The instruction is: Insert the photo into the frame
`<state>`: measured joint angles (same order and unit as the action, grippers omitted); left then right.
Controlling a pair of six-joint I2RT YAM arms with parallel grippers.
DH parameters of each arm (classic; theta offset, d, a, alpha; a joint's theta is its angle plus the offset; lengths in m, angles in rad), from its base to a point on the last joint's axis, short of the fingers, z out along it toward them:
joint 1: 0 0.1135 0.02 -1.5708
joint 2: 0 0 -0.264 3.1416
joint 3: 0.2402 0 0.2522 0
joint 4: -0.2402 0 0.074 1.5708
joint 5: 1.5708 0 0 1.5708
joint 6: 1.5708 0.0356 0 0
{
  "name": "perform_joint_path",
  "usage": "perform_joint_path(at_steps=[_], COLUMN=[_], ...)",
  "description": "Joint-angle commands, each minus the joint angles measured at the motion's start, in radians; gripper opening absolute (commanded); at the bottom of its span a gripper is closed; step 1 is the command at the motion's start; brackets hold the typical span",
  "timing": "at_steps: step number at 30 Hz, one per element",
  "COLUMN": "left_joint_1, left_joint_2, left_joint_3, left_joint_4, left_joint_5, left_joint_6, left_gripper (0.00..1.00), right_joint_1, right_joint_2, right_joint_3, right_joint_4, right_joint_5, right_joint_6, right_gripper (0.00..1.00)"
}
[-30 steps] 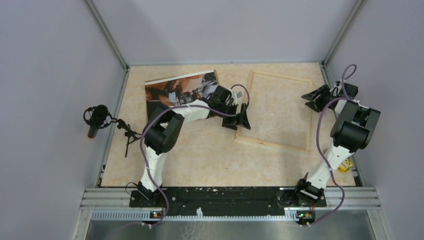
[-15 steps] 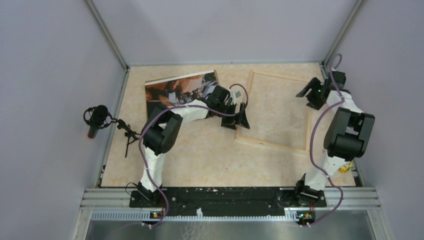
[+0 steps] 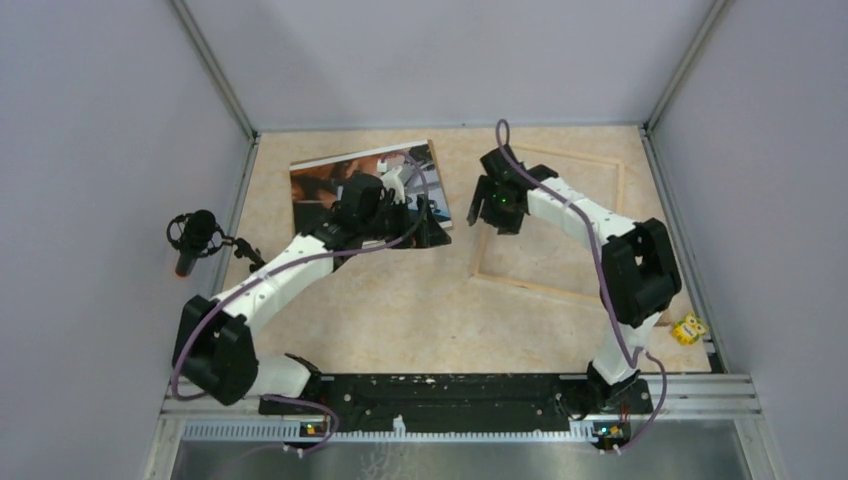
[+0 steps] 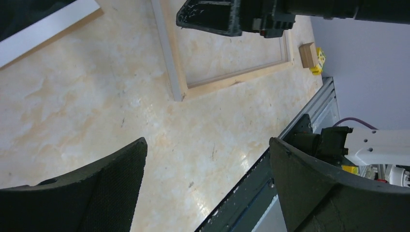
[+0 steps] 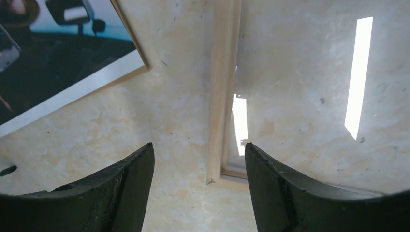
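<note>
The photo (image 3: 318, 185) lies face up just left of the frame (image 3: 545, 290). Both are held open and empty: the left tool (image 4: 205, 145) by the photo, the right tool (image 5: 198, 145) over the frame's left strip, seemingly for steadying.

We list one table (image 3: 400, 310), beige and marbled, with faint dark specks. One black microphone (image 3: 197, 230) on a small tripod stands at its left edge. One small yellow item (image 3: 688, 328) lies near the right edge, toward the near side; from the left wrist we see a little wooden block (image 4: 306, 53) just beside it. Grey walls (image 3: 100, 150) enclose three sides. An aluminium rail (image 3: 200, 392) runs along the near edge.
</note>
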<state>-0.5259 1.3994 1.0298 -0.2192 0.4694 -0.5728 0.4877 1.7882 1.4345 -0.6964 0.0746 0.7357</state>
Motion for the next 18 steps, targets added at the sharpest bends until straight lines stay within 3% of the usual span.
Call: perform_joint_path(at_steps=[1, 10, 18], left_joint_1=[0.004, 0.005, 0.004], left_joint_2=[-0.134, -0.261, -0.269], left_joint_3=[-0.083, -0.161, -0.159], left_joint_4=[-0.048, -0.058, -0.062], left_joint_5=[-0.046, -0.036, -0.047], left_joint_6=[0.034, 0.018, 0.027], left_gripper=[0.98, 0.98, 0.98], right_joint_1=[0.084, 0.162, 0.165], right_joint_2=[0.057, 0.157, 0.209], right_joint_3=[0.063, 0.102, 0.122], right_joint_4=[-0.131, -0.153, -0.139], right_joint_5=[0.148, 0.202, 0.213], right_joint_6=[0.132, 0.188, 0.201], right_gripper=[0.66, 0.44, 0.42])
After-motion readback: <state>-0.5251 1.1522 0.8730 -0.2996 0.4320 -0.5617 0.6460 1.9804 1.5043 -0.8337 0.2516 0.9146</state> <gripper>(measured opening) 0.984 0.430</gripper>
